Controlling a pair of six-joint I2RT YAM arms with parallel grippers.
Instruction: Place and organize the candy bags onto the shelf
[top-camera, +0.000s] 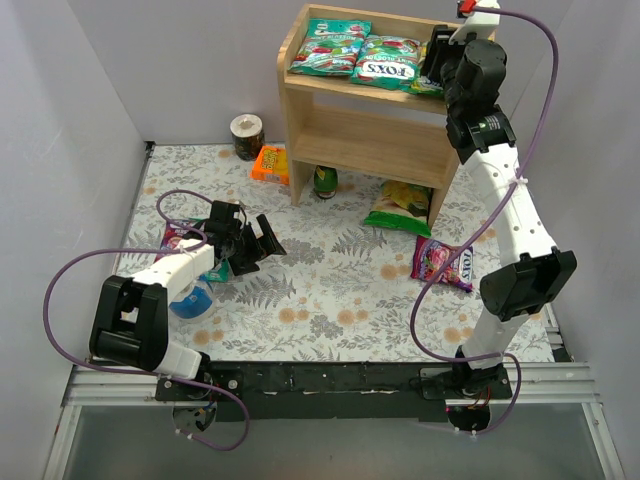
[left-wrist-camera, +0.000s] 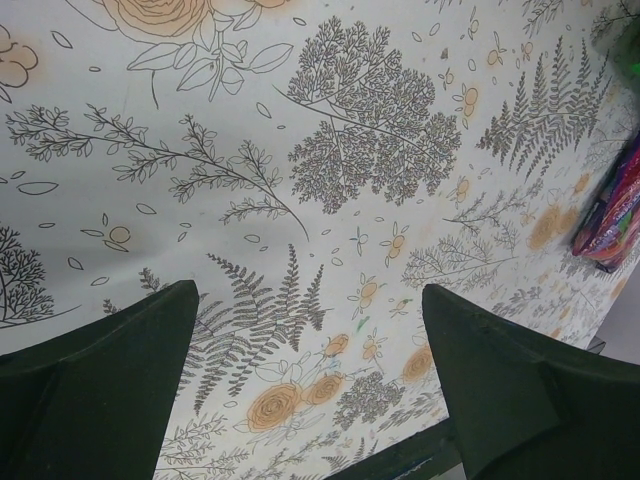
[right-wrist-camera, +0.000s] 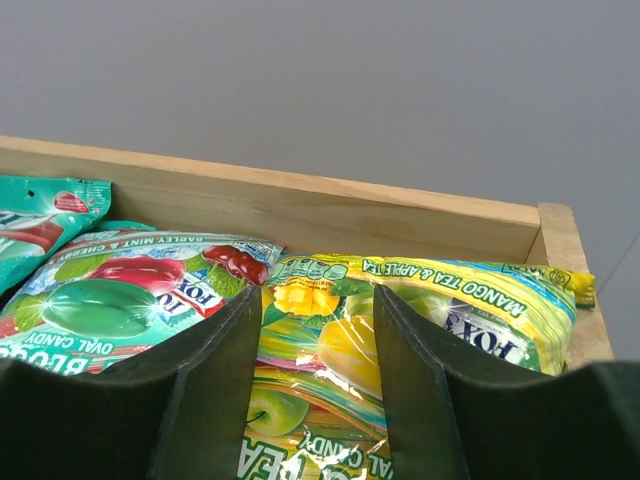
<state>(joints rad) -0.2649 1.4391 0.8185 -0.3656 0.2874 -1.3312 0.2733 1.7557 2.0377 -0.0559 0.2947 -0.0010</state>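
Well, the left end effector (left-wrist-camera: 310, 292) hangs wide open and empty over the counter (top-camera: 330, 290), while on the shelf (top-camera: 365, 148) the right end effector (right-wrist-camera: 312, 300), half-parted, straddles the yellow-green bag (right-wrist-camera: 500, 305) beside the teal bags (right-wrist-camera: 110, 300), apparently squaring the row; grip unclear.

The worktop (top-camera: 330, 290), printed with grey ferns and orange roses, fills the middle. Plain pale grey walls (top-camera: 180, 70) close it in at 9, 12 and 3 o'clock. A metal rail (top-camera: 575, 375) edges 6 o'clock. Light is soft, even.
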